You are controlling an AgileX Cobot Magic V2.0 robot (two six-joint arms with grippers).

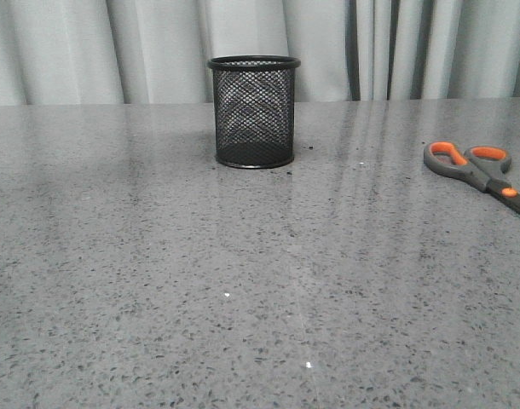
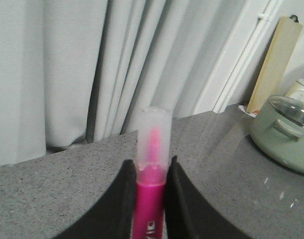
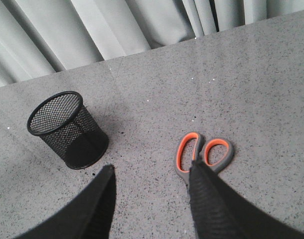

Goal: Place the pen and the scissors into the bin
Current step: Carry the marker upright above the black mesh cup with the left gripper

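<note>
The black wire-mesh bin (image 1: pixel 254 112) stands upright at the back middle of the table; it also shows in the right wrist view (image 3: pixel 66 128). The scissors (image 1: pixel 477 168) lie flat at the table's right edge, grey handles with orange lining; the right wrist view shows the handles (image 3: pixel 204 156), blades hidden behind a finger. My left gripper (image 2: pixel 151 167) is shut on the magenta pen (image 2: pixel 152 174), pale translucent end pointing out past the fingertips. My right gripper (image 3: pixel 152 172) is open and empty above the table, between bin and scissors. Neither gripper shows in the front view.
Grey curtains hang behind the table's far edge. In the left wrist view a pale green lidded pot (image 2: pixel 286 132) sits on a counter, with a wooden board (image 2: pixel 276 62) leaning behind it.
</note>
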